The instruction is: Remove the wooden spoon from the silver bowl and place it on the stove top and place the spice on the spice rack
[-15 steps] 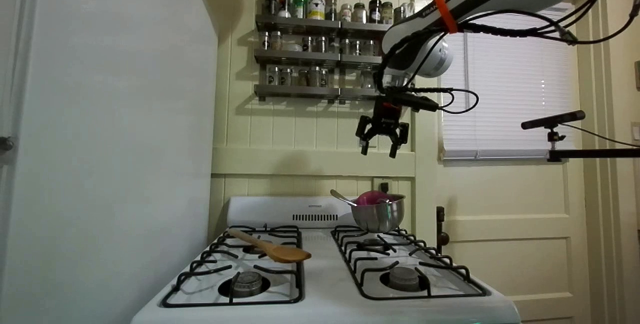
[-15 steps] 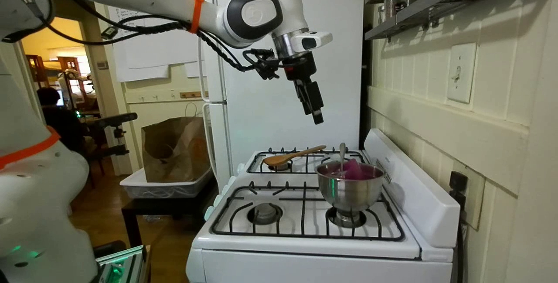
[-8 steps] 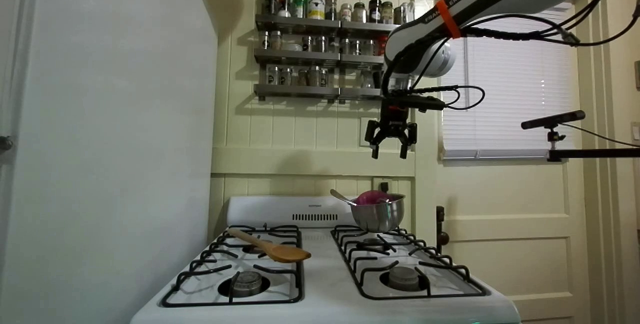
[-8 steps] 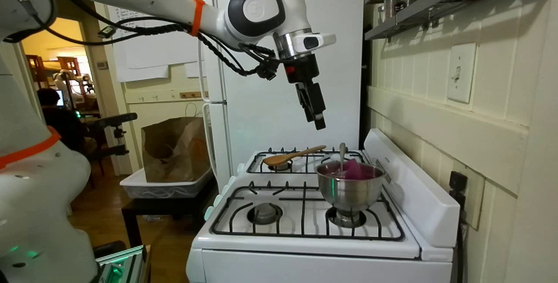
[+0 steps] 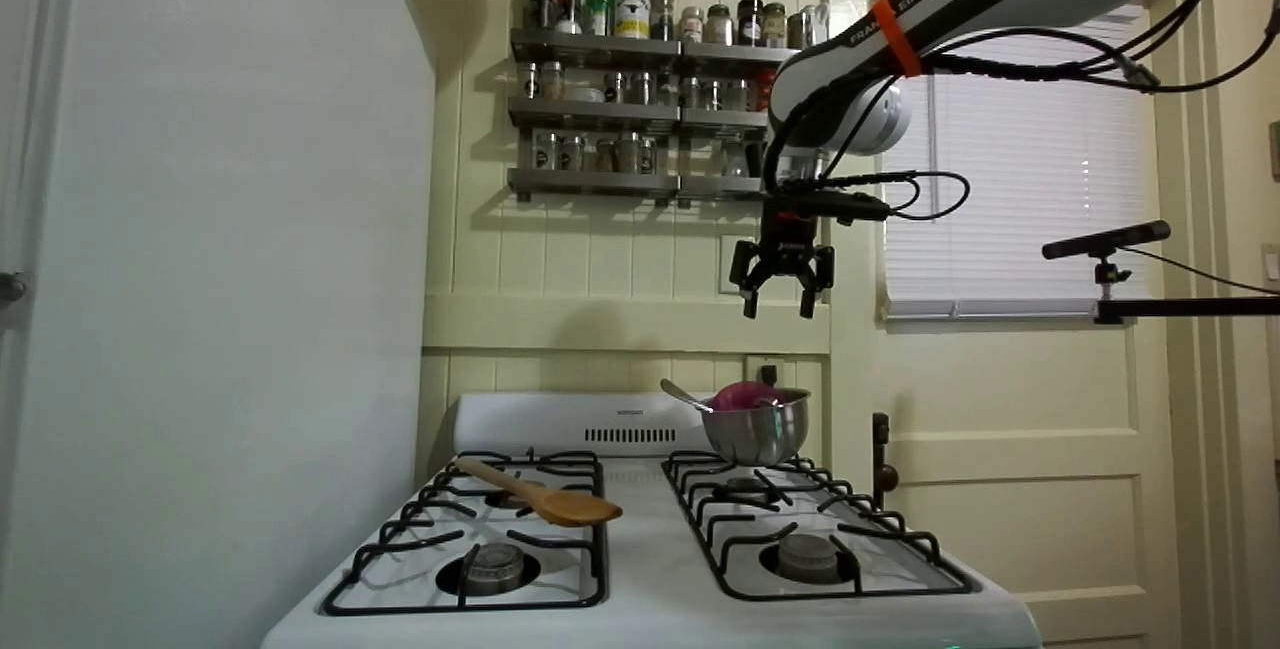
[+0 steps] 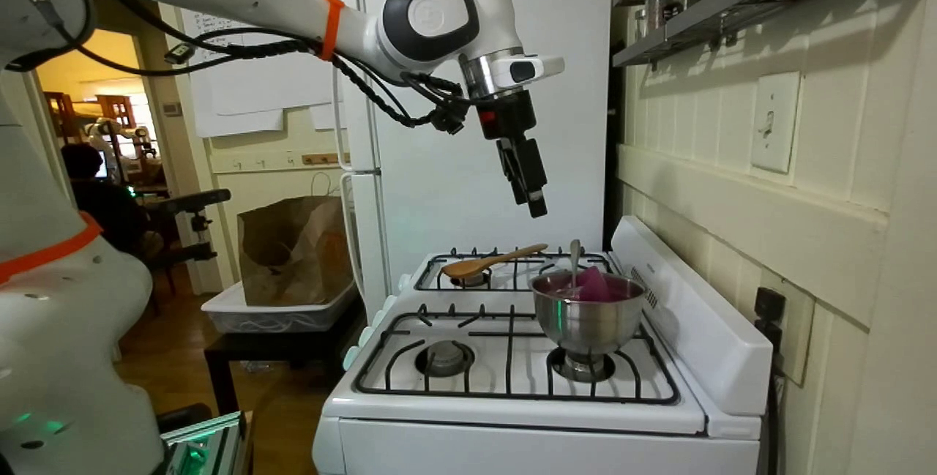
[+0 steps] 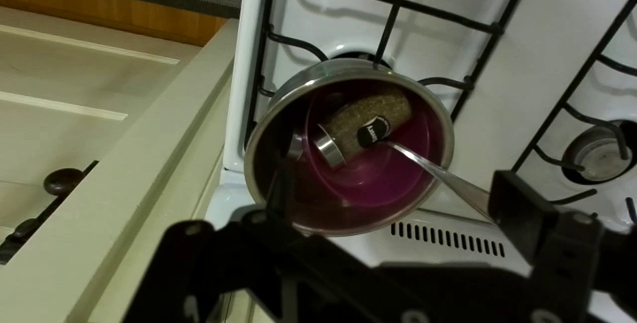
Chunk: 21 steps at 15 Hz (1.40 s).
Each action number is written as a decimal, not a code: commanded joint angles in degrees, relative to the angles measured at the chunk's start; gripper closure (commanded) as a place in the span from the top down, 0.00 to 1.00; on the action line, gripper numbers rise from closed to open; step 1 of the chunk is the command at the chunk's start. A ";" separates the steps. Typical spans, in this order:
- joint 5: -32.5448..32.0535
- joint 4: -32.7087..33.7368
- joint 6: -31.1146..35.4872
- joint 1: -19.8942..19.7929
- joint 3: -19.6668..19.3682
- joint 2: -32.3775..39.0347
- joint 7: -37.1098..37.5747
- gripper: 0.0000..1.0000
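The wooden spoon [image 5: 570, 507] lies across a burner grate on the stove top [image 5: 640, 569]. It also shows in an exterior view [image 6: 468, 268]. The silver bowl [image 5: 757, 434] stands on a back burner. In the wrist view a spice jar [image 7: 366, 119] with a metal lid and a dark label lies inside it, in a magenta cup [image 7: 383, 183]. A metal spoon [image 7: 438, 171] leans out over the bowl's rim. My gripper [image 5: 779, 307] is open and empty, pointing down above the bowl. The spice rack [image 5: 595, 114] hangs on the wall, full of jars.
The stove's white back panel [image 5: 560, 419] rises behind the bowl. A white refrigerator [image 6: 490, 131] stands at the stove's far side. A camera on a bar [image 5: 1105, 241] stands near the window. A wall outlet with a plug [image 6: 770, 307] is beside the stove.
From one second to half a second ago, my gripper moves slightly right and lower and turns more upright in the exterior views. Since then it holds still. The bowl and wooden spoon have not moved.
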 commanded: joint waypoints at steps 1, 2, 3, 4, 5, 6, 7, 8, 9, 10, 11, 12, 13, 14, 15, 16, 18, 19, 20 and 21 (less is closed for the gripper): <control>0.07 0.13 -0.14 -0.22 0.19 0.03 -0.08 1.00; 0.07 0.13 -0.14 -0.22 0.19 0.03 -0.08 1.00; 0.07 0.13 -0.14 -0.22 0.19 0.03 -0.08 1.00; 0.07 0.13 -0.14 -0.22 0.19 0.03 -0.08 1.00; 0.07 0.13 -0.14 -0.22 0.19 0.03 -0.08 1.00; 0.07 0.13 -0.14 -0.22 0.19 0.03 -0.08 1.00; 0.07 0.13 -0.14 -0.22 0.19 0.03 -0.08 1.00; 0.06 0.45 -0.83 -0.34 0.31 0.43 1.10 1.00; 0.52 0.51 -1.73 -0.30 0.41 0.62 1.90 1.00; 0.12 0.36 -2.30 -0.42 0.72 0.70 3.83 1.00; -0.59 0.08 -3.22 -0.50 1.15 0.66 6.03 1.00; -0.91 -0.26 -3.35 -0.47 1.43 0.68 7.73 1.00; -1.79 -0.53 -3.26 -0.63 1.98 0.93 11.11 1.00; -2.29 -0.84 -2.30 -0.76 2.33 1.09 14.20 1.00; -3.52 -0.98 -1.36 -1.11 2.89 1.44 19.09 1.00; -4.54 -1.01 -0.74 -1.30 3.28 1.75 22.59 1.00; -6.21 -0.57 -0.35 -1.45 3.66 2.81 29.69 1.00; -6.93 -0.27 -0.48 -1.46 3.76 3.53 33.44 1.00; -7.57 0.02 -0.53 -1.43 3.80 4.33 36.91 1.00; -8.23 0.22 -0.56 -1.35 3.85 4.91 40.39 1.00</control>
